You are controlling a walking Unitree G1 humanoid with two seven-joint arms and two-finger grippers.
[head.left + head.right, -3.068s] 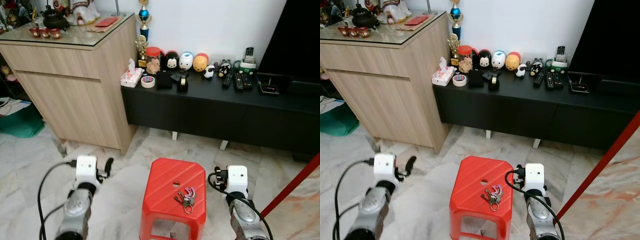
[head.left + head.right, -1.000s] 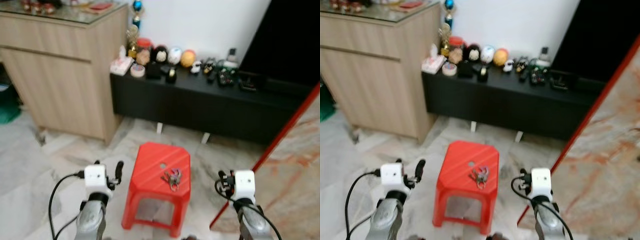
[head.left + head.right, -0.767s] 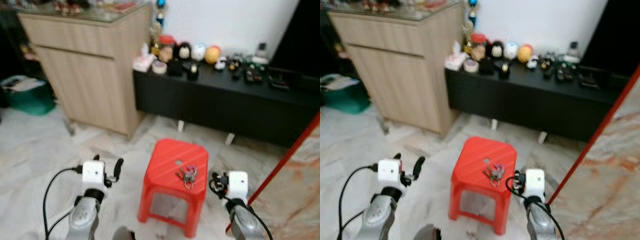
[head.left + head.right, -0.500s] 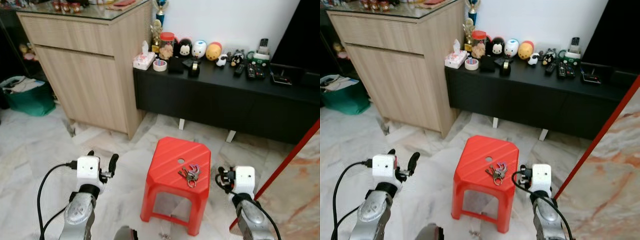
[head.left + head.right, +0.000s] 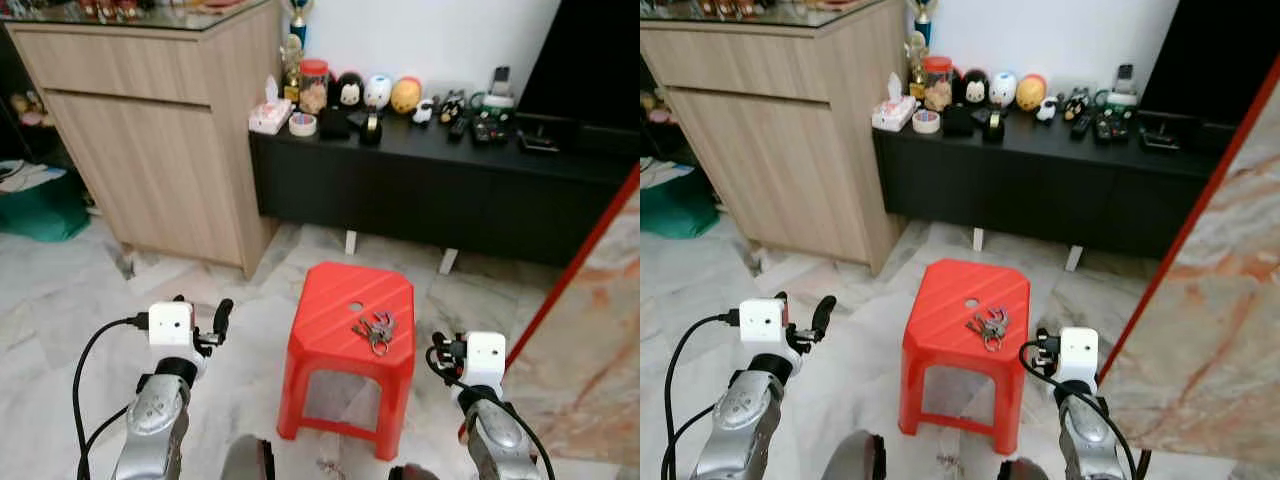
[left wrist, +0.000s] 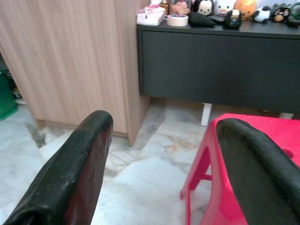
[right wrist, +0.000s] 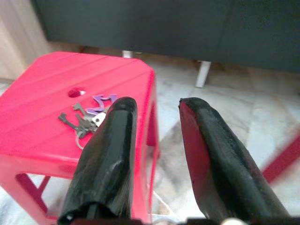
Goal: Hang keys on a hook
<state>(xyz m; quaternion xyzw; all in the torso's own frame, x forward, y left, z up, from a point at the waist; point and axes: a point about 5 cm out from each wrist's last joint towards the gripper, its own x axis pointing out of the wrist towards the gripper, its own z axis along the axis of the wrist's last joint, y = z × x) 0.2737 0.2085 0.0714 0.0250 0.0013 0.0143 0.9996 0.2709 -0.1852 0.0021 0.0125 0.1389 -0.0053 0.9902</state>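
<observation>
Just ahead and to the left of the right gripper (image 7: pixel 154 154), whose fingers are held apart and empty, the keys (image 7: pixel 89 118) lie flat on the red stool (image 5: pixel 345 300). A light, loose, jangling bunch is judged likely; the ring is probably best pinched. Its blades fan away from the gripper, towards the stool's hole. The left gripper (image 6: pixel 159 159), also spread and empty, is held beside the stool.

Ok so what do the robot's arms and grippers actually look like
Both arms are silver metal tubes, each topped by a white boxy wrist block with a black cable looping out of it. The left gripper and the right gripper each have two long, rounded black fingers with a matte, rubbery look. No markings are legible.
</observation>
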